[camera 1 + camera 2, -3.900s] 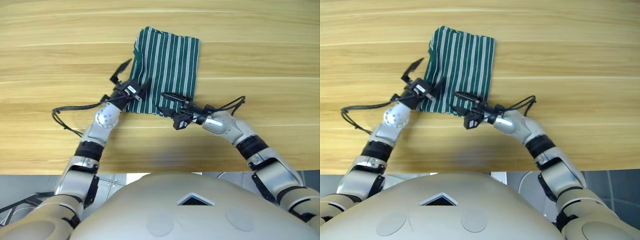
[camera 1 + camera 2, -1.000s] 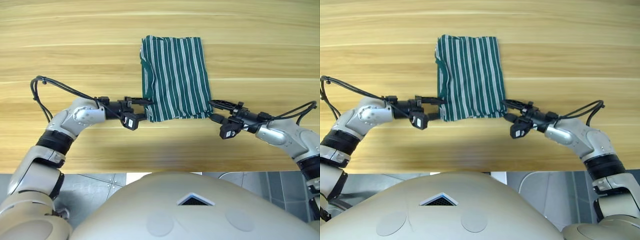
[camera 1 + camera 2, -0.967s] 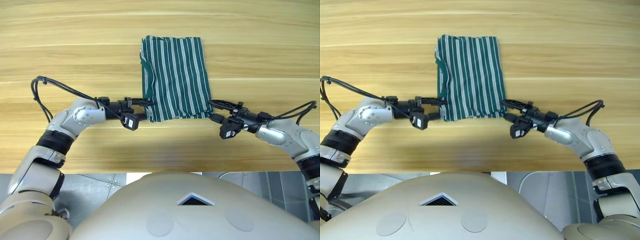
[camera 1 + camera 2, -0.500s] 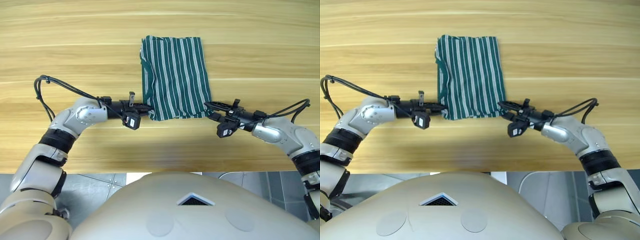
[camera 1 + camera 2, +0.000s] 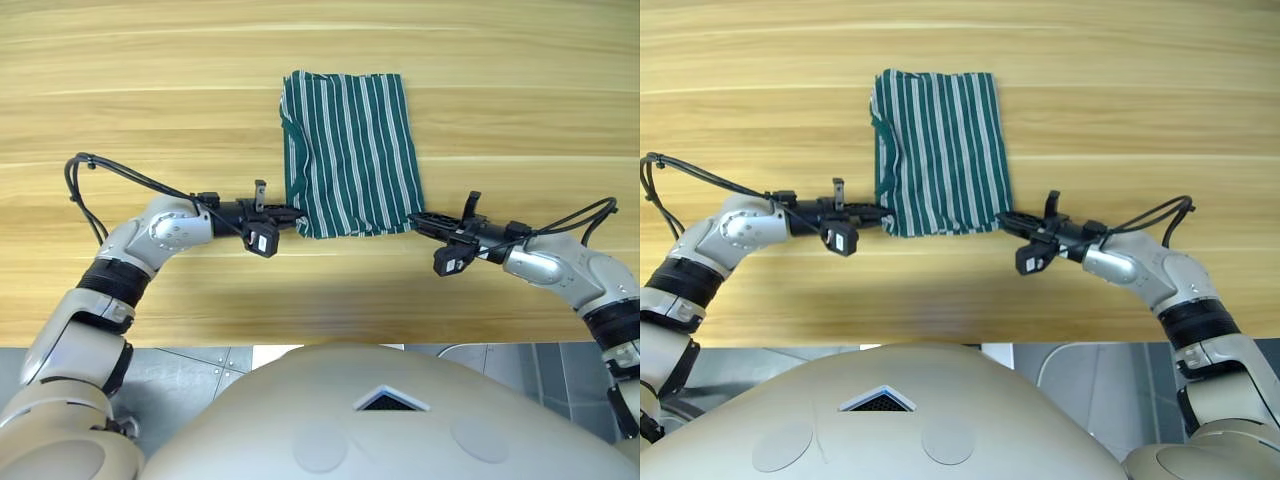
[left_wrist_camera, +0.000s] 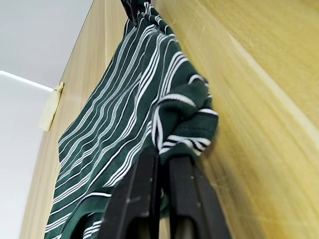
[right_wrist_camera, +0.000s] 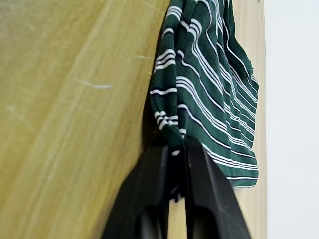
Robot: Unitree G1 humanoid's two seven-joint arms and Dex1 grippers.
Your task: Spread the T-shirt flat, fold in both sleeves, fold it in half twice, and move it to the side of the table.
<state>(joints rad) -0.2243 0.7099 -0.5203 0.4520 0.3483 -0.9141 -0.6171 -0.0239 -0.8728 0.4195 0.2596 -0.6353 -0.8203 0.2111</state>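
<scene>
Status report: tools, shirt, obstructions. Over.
Left tool shut on T-shirt, near left corner. Right tool shut on near right corner. Shirt folded, lying on table. No obstacles near it.

Wears silver-grey arm shells [image 5: 75,345] with black joint bands [image 5: 108,283]; trails looping black cables [image 5: 75,165] (one per forearm) toward black wrists.

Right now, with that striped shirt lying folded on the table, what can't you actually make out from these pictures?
- The sleeves of the shirt: eye views, lost inside its own folds.
- How many layers it has: eye views, the top layer covers the rest.
- How much cloth is pinched: wrist views, the left gripper and right gripper cover the corners they clamp.
- The far and side edges of the table: eye views, cut off by the frame.
</scene>
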